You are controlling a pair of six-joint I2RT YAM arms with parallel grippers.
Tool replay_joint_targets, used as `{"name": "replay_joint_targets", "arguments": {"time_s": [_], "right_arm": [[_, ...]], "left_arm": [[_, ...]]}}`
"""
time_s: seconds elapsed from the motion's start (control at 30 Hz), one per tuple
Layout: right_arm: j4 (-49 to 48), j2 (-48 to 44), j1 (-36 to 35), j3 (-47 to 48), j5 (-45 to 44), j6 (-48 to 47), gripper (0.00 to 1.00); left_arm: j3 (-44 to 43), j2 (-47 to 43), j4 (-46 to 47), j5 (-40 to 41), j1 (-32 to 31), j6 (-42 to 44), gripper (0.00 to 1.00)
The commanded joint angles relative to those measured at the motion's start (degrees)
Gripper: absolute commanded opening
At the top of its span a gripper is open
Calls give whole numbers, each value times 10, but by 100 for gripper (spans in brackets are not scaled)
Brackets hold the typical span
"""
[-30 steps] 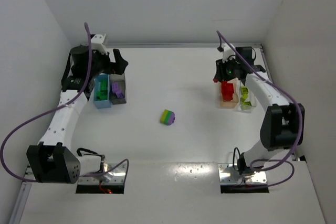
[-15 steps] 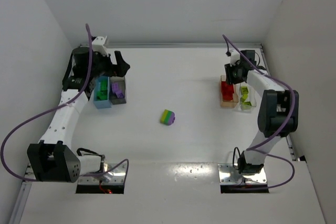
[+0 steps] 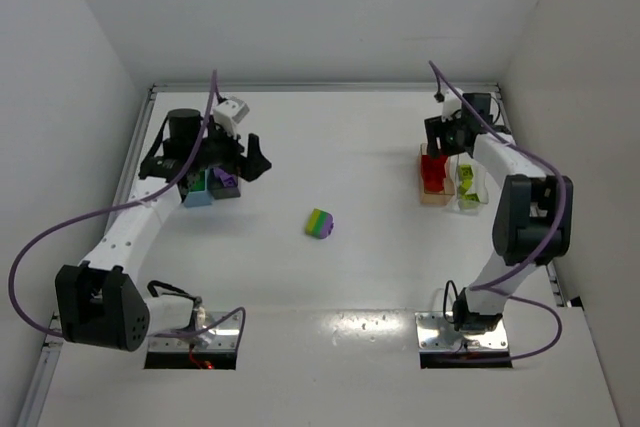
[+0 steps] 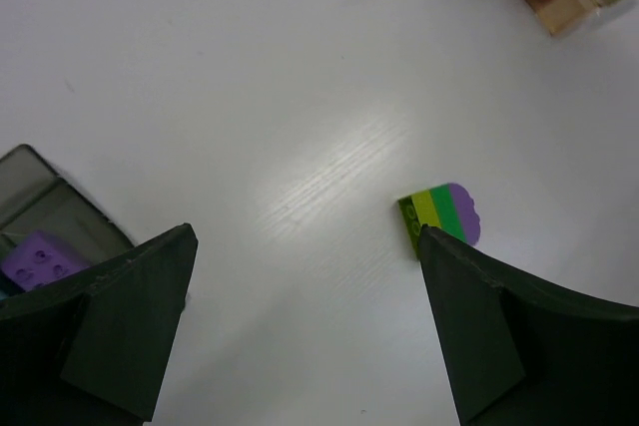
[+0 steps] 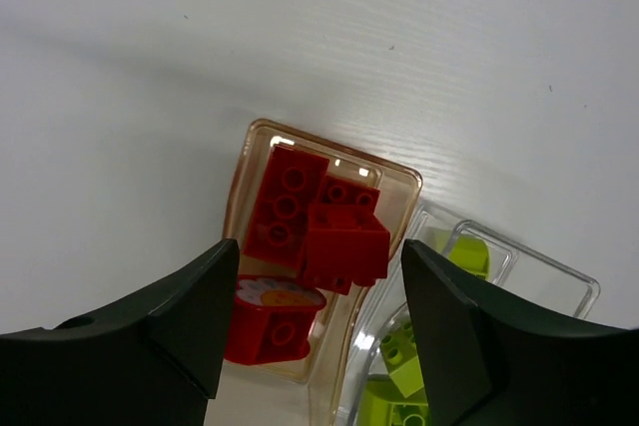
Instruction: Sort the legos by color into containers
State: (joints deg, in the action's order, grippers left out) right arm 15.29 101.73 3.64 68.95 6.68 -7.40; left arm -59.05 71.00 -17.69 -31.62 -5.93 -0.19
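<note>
Right wrist: red legos (image 5: 287, 205) in peach bin (image 5: 339, 155), beneath spread right gripper (image 5: 318, 251)

You've got bright, even overhead light, soft shadows, and a glare patch on the table (image 3: 370, 322) near edge.

Left arm (image 3: 120, 232): stretched forward and inward from its base; left gripper (image 4: 305, 246) slants out over the table, jaws spread wide, holding nothing. Right arm (image 3: 525, 217): elbow raised, forearm reaching far-side; right gripper (image 5: 319, 251) faces down, jaws parted, gripping nothing.
</note>
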Motion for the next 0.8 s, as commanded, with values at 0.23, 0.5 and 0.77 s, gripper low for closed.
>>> {"name": "replay_joint_targets", "arguments": {"time_s": [0.23, 0.5, 0.77], "right_arm": [[42, -172, 2, 43, 94, 55, 68], [88, -235, 2, 22, 188, 29, 68], [119, -253, 13, -7, 216, 17, 68]], "left_arm": [[89, -21, -37, -6, -128, 70, 94], [48, 84, -144, -26, -240, 290, 99], [-31, 189, -165, -14, -261, 527, 99]]}}
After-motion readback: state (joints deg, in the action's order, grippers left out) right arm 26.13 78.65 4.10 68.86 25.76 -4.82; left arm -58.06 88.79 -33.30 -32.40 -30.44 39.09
